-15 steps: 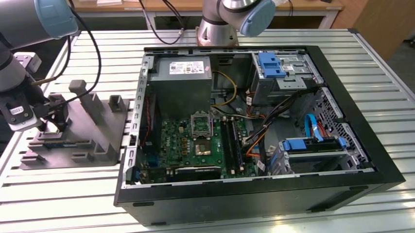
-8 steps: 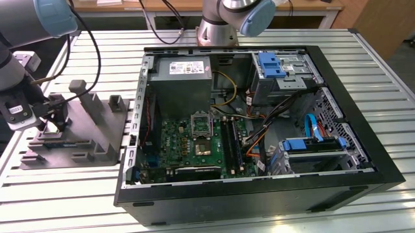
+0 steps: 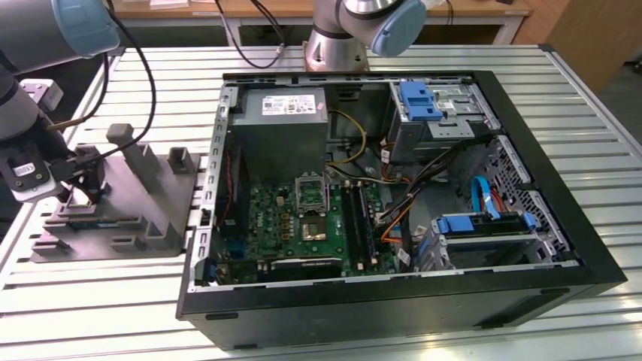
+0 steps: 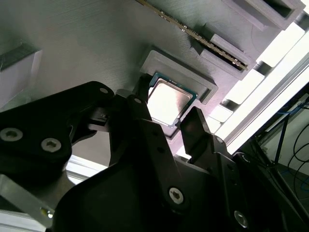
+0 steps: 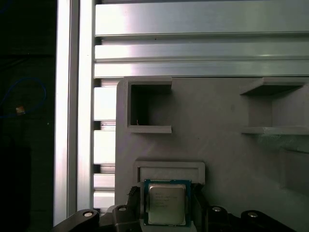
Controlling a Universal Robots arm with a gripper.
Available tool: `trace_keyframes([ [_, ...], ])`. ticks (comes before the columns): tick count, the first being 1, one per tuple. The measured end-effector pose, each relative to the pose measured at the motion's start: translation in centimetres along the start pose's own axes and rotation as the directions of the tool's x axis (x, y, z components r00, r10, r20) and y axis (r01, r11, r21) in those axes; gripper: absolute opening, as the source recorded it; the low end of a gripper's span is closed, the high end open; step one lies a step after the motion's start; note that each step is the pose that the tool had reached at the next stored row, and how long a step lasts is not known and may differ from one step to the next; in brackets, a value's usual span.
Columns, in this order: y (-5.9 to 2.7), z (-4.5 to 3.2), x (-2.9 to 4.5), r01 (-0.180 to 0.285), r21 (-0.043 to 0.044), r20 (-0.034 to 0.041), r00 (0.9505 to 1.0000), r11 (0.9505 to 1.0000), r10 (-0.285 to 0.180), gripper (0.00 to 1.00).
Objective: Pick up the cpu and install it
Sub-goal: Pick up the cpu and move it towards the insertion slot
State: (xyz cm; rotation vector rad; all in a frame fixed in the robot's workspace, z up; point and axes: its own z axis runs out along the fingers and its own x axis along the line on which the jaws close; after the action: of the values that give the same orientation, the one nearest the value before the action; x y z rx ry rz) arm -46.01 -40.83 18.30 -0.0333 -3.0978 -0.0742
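The job is at its first stage: the cpu [image 5: 166, 204] lies flat in its shallow nest [image 5: 169, 166] on the grey holder block [image 3: 150, 195], which sits on the slatted table [image 3: 101, 301] at about 9 o'clock from the open computer case [image 3: 401, 320] in the exterior view. The tool [image 4: 168, 110] is down over the chip, and in both wrist views its dark fingers [image 4: 198, 128] stand by two opposite edges with a small gap still showing, so I judge it not yet clamped on the cpu, and the chip has not left the nest. Lifting, carrying and seating are all left to do, and the socket frame [image 3: 312, 194] on the motherboard [image 3: 281, 218] looks unfilled. As for room, the nest's raised rim hugs the chip closely, so a straight rise looks the only clean way out. Upright posts [image 3: 120, 139] stand on the block near the tool, at about 1 o'clock from it in the exterior view. The case wall lies between block and board. Around the socket frame, the power supply [image 3: 286, 113] sits at 12 o'clock, the memory slots [image 3: 356, 218] at 3 o'clock, and loose cables [image 3: 401, 203] beyond them
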Motion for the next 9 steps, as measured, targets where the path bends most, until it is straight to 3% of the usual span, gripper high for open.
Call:
trace_keyframes([
  [9, 0.0, 0.1, 0.0, 0.004, 0.0003, -0.0001, 1.0, 1.0, -0.004, 0.53],
])
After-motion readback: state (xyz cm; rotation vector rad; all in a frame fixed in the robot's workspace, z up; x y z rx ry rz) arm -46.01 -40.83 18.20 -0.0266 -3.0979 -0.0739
